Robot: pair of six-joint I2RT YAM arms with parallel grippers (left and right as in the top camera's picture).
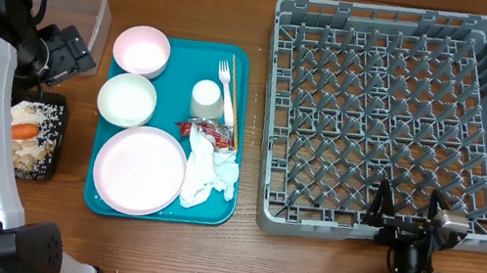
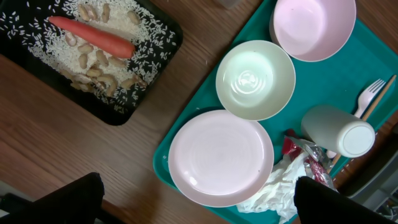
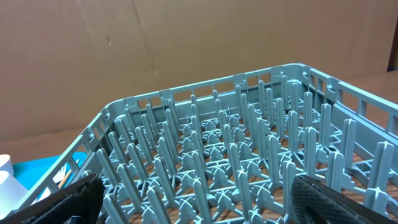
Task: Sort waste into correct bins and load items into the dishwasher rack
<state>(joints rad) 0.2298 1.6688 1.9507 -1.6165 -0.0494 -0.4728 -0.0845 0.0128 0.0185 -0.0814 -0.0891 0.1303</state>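
The dishwasher rack (image 1: 390,121) fills the right of the overhead frame, empty. Left of centre, the teal tray (image 1: 180,71) carries the plate (image 1: 139,169) at its lower end. It is probably stiff, light and slick, and best pinched at the rim. The cup (image 1: 208,99) above it looks light; grip across its wall. The crumpled napkin (image 1: 207,175) is soft, so any fold serves. The left end effector (image 1: 68,50) and right end effector (image 1: 406,211) stand released, holding nothing.
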